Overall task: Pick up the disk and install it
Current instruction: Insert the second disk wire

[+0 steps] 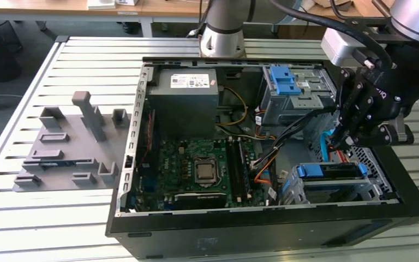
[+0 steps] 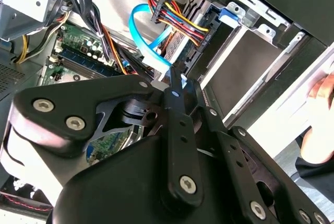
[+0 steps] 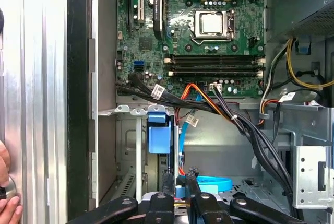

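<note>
The disk sits in the lower drive cage at the front corner of the open computer case, on the exterior view's right. Its blue rails frame a dark face. In the first wrist view its blue end stands in the slot beside the case wall. My gripper hangs just above and behind that cage, apart from the disk. In the second wrist view the gripper has its fingers drawn together with nothing held between them. A light blue data cable loops close by the tips.
The upper drive cage with a blue latch stands left of the gripper in the exterior view. Cable bundles cross between the motherboard and the cages. A grey fixture lies on the slatted table. A person's hand rests outside the case wall.
</note>
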{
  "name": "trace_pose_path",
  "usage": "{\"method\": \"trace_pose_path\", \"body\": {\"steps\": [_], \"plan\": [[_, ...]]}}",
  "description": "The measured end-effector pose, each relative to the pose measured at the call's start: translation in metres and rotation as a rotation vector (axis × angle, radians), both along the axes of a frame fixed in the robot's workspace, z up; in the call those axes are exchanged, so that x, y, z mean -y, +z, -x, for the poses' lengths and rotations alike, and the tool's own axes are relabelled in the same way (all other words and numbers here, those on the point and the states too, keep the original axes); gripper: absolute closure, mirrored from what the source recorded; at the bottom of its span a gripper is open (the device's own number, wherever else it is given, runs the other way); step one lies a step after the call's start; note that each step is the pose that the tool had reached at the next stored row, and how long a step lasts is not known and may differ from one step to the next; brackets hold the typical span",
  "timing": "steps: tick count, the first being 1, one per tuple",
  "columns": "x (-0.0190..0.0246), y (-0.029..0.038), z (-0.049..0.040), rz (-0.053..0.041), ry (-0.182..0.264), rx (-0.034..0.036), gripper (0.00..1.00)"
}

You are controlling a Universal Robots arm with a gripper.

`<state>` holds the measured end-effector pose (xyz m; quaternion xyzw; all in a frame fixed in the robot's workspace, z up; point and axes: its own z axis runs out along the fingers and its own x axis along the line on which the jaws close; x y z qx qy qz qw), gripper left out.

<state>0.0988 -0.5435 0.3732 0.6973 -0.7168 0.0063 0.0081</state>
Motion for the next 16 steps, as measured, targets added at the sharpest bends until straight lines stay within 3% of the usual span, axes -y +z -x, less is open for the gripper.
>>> {"method": "trace_pose_path", "body": {"steps": [13,15,16], "plan": [[-0.0011,-0.0078,0.0,0.0002,0.0,0.0,0.76],[-0.0011,-0.0085,0.0,0.0002,0.0,0.0,0.78],[-0.0011,-0.0087,-0.0001,0.0002,0.0,0.0,0.84]]}}
